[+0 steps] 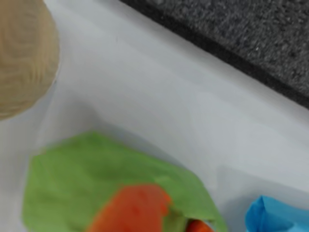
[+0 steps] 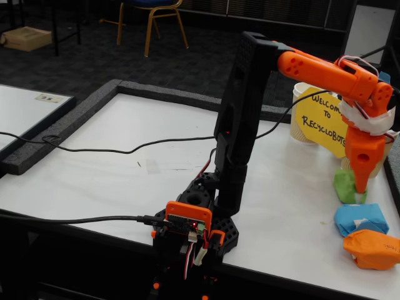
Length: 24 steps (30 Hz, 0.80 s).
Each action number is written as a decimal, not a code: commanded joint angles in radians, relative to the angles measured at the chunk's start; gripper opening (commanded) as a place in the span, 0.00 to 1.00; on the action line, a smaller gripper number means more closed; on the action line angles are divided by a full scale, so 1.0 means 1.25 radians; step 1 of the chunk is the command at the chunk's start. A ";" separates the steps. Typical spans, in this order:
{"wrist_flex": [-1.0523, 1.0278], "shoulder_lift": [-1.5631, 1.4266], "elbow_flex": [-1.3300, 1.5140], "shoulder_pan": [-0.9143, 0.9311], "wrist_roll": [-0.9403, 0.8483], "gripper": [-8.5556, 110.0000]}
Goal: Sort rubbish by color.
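The green wad (image 1: 96, 179) lies on the white table, just below a tan cup. My gripper (image 1: 176, 224) points straight down onto it. Its orange fingers (image 1: 135, 210) stand close together with a fold of green paper between them. In the fixed view the gripper (image 2: 361, 186) is at the right side of the green wad (image 2: 342, 185), which rests on the table. The blue wad (image 2: 360, 219) lies just in front of it and also shows in the wrist view (image 1: 277, 215). The orange wad (image 2: 373, 249) lies nearest the table's front edge.
A ribbed tan cup (image 1: 24, 53) stands close to the green wad. A yellow sign (image 2: 322, 122) leans on another cup (image 2: 302, 112) at the back right. A black cable (image 2: 125, 150) crosses the table (image 2: 125, 169). Dark foam edging (image 1: 251, 38) borders it.
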<state>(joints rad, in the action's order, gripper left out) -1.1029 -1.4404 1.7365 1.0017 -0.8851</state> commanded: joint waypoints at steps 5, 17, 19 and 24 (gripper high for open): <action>-0.039 -0.017 -0.109 -0.017 -0.006 0.07; -0.234 -0.180 -0.253 -0.017 -0.005 0.07; -0.249 -0.205 -0.247 -0.020 -0.005 0.07; -0.231 -0.205 -0.195 -0.026 -0.005 0.07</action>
<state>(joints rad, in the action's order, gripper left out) -1.4067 -1.5447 1.5524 0.9986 -0.8851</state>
